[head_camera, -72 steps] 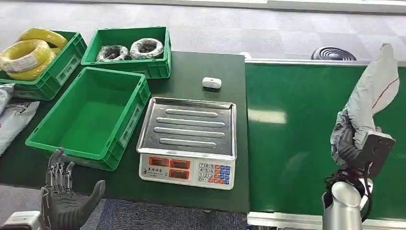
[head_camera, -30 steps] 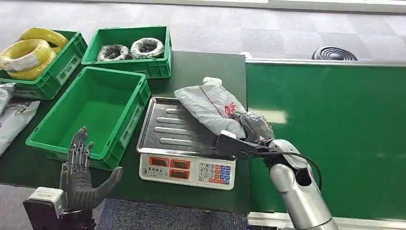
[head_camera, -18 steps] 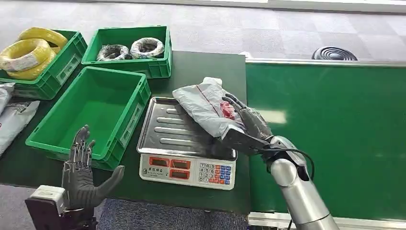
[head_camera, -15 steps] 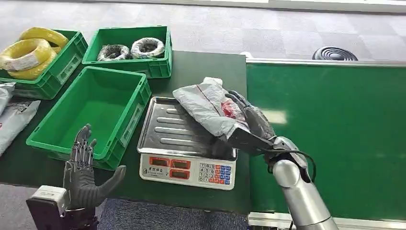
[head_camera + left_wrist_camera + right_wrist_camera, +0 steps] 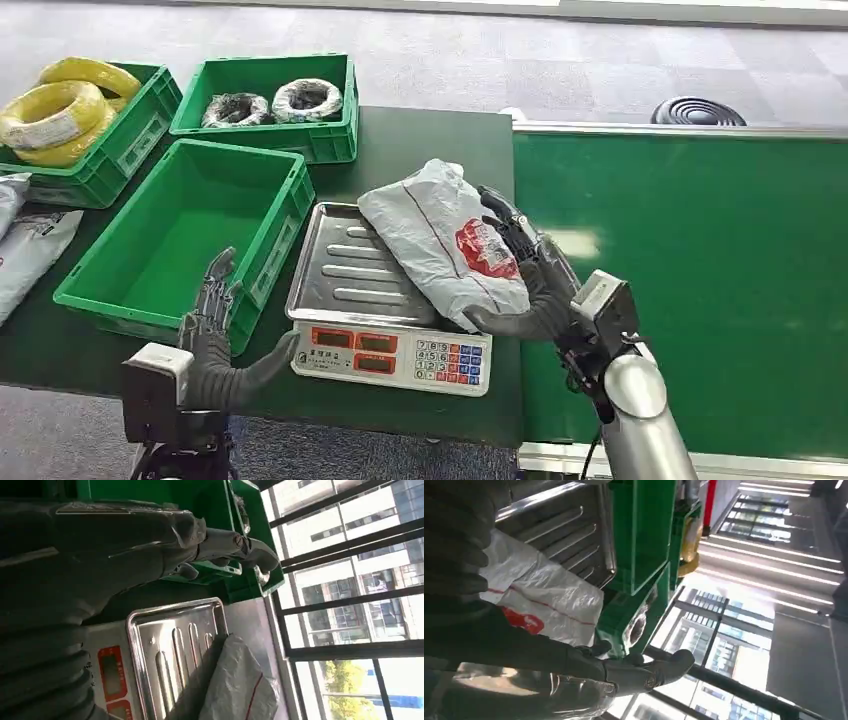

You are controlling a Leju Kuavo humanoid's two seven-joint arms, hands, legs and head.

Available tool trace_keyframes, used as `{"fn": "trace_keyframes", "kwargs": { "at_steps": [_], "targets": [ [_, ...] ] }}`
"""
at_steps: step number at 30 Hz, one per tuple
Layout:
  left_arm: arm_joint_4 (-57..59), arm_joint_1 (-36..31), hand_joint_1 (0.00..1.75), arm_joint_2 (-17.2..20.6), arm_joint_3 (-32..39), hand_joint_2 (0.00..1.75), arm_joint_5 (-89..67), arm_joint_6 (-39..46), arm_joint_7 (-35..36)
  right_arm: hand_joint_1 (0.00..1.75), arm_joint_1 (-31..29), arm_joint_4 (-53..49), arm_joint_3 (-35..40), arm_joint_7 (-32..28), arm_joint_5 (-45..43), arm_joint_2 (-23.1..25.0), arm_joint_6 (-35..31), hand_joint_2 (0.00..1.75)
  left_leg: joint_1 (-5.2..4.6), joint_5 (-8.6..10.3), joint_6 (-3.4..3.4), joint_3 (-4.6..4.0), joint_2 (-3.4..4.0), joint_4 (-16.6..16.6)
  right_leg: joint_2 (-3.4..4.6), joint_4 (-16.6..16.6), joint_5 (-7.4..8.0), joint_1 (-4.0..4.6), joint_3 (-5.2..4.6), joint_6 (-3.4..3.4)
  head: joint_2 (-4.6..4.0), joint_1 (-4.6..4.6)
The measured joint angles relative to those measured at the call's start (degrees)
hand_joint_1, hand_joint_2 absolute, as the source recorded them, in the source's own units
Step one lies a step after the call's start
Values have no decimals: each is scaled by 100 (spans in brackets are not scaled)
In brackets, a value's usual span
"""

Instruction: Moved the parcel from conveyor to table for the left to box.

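Parcel first: the crinkled grey plastic mailer with a red mark [image 5: 447, 243] is lying tilted across the right side of the ribbed steel tray of the white weighing scale [image 5: 345, 262], and my right hand [image 5: 528, 278] is cupping its right edge, thumb lying over the near corner, fingers spreading along the far side. I cannot tell whether I am gripping it or merely touching. Nearest me, my left hand [image 5: 222, 335] is hovering open, fingers apart, holding nothing, beside the empty green plastic crate [image 5: 105, 288]. Beyond, two more green crates are holding yellow cable coils [image 5: 62, 108] and dark wire coils [image 5: 270, 103]. The green conveyor belt [image 5: 700, 260] is stretching rightward.
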Motion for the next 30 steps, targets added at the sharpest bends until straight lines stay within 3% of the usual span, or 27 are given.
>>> {"fn": "trace_keyframes", "kwargs": {
  "at_steps": [4, 8, 13, 17, 19, 22, 25, 30],
  "targets": [
    [112, -113, 0, 26, -160, 175, -270, 88, 254, 0, 166, -243, -31, -125, 55, 61, -375, 175, -1, 0, 0, 1, 1, 2, -1, -1, 0, -1, -1, 0, 0, 0],
    [308, -259, 0, 103, -391, 175, -810, 199, 535, 0, 583, -943, -222, -395, 966, 144, -1919, 175, -1, -1, 0, -5, -3, 1, -3, -1, 0, -1, -6, 0, 0, 0],
    [706, -778, 0, 125, -761, 175, -1198, 46, 938, 0, 1335, -1951, -750, -459, 1781, 225, -3312, 175, -1, -2, 1, -10, -11, 2, -8, -3, 0, -1, -6, 1, 0, 2],
    [929, -1060, 0, 96, -992, 175, -1242, 24, 1047, 0, 1764, -2437, -1173, -511, 1824, 267, -3544, 175, -1, -3, 1, -1, 15, 2, 9, -4, 1, -2, -10, 1, 0, 0],
    [1043, -1213, 0, 92, -1107, 175, -1251, -57, 1109, 0, 1989, -2593, -1323, -597, 1844, 280, -3900, 175, -1, -3, 1, 0, -6, 4, -7, -7, 0, -1, -12, 2, 0, 0],
    [1437, -1573, 0, 101, -1359, 175, -1155, -72, 1133, 0, 2454, -2820, -1586, -778, 1484, 267, -4478, 175, -1, -2, 1, -6, -27, 2, -28, -5, -3, -1, 2, 3, 0, 2],
    [1733, -1834, 0, 101, -1534, 175, -1137, -63, 1133, 0, 2845, -2905, -1720, -929, 1300, 217, -4599, 175, -1, -3, 1, -5, 9, 1, 3, -4, 1, -1, -4, 1, 0, -2],
    [2140, -2131, 0, 101, -1799, 175, -1130, -6, 1198, 0, 3097, -2881, -1709, -911, 654, 59, -4888, 175, -1, -3, 2, -5, 0, 1, -1, -5, 0, -2, -3, 2, 0, 2]
  ]
}}
